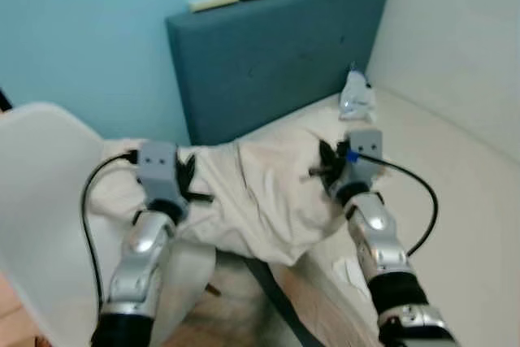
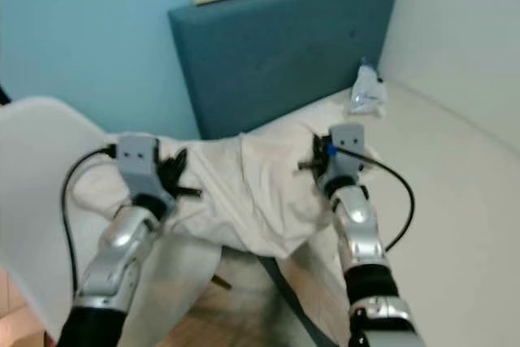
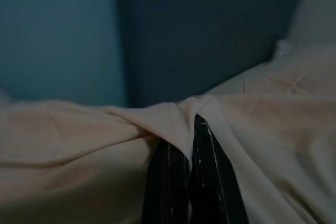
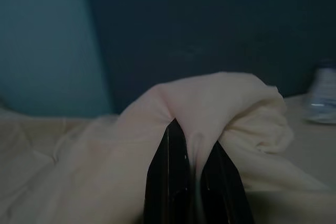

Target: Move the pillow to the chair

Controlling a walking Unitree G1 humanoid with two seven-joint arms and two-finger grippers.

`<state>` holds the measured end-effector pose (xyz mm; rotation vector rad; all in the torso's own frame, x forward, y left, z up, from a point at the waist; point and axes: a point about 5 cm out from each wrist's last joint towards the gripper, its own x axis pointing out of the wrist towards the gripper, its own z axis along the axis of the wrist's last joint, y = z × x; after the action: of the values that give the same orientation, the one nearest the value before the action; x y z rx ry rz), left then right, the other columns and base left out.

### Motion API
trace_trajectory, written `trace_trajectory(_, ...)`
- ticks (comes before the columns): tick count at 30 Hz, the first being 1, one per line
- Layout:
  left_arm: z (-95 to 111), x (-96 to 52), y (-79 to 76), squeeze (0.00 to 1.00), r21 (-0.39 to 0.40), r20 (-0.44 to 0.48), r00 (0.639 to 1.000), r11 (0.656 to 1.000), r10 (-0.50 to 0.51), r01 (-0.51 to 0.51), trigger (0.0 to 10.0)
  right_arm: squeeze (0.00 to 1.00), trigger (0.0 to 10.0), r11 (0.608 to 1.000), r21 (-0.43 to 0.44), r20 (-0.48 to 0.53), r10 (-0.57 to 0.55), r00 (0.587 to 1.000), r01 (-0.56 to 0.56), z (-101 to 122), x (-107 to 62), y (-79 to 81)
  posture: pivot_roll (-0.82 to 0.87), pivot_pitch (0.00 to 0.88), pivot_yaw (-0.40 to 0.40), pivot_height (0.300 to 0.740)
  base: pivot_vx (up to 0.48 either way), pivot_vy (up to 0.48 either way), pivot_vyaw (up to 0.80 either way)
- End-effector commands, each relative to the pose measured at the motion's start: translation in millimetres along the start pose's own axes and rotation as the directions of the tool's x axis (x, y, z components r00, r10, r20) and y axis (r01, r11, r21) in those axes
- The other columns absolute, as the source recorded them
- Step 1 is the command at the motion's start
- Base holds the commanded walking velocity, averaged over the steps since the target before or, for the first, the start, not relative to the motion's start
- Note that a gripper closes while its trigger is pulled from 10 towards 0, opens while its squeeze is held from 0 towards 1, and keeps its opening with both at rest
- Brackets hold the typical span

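carry step: left gripper (image 1: 188,178) and right gripper (image 1: 328,170) both pinched on pillow (image 1: 252,193), held between bed (image 1: 455,201) and chair (image 1: 41,193). next: swing left, lower onto seat.

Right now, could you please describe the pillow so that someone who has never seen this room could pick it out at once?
Find the blue headboard at the head of the bed. Just in front of it, between the bed and the white chair, hangs the pillow, pinched by the left tool and right tool. It is the only soft, cream, crumpled thing lifted off the mattress.

wall (image 1: 81,22): light blue | headboard (image 1: 276,54): teal | side wall (image 1: 463,30): white
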<state>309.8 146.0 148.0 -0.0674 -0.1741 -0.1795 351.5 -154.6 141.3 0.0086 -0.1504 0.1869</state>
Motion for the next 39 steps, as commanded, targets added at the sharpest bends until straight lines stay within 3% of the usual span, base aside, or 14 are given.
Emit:
trace_trajectory(1, 13.4, 2.7, -5.8, 0.0, -0.004, 0.062, 0.998, 1.0, -0.03, 0.031, 10.0, 0.0, 10.0, 0.999, -0.004, 0.047, 0.052, 0.998, -0.052, 7.7, 4.6, 11.6, 0.05, 0.064, 0.012, 0.74, 0.0, 0.0, 0.8)
trace_trajectory(17, -3.1, 0.3, -10.4, 0.0, 0.003, -0.066, 0.998, 1.0, -0.015, 0.015, 10.0, 0.0, 10.0, 0.997, 0.025, 0.021, 0.071, 0.997, -0.071, 0.5, 1.6, 12.3, 0.06, 0.068, 0.018, 0.74, 0.0, 0.0, 0.8)
trace_trajectory(39, -9.4, -2.3, -7.1, 0.0, 0.008, -0.123, 0.992, 0.999, 0.033, -0.033, 10.0, 0.0, 10.0, 0.995, 0.033, 0.001, 0.094, 0.996, -0.094, -4.7, -0.5, 14.8, 0.06, 0.066, 0.011, 0.74, 0.0, 0.0, 0.73)
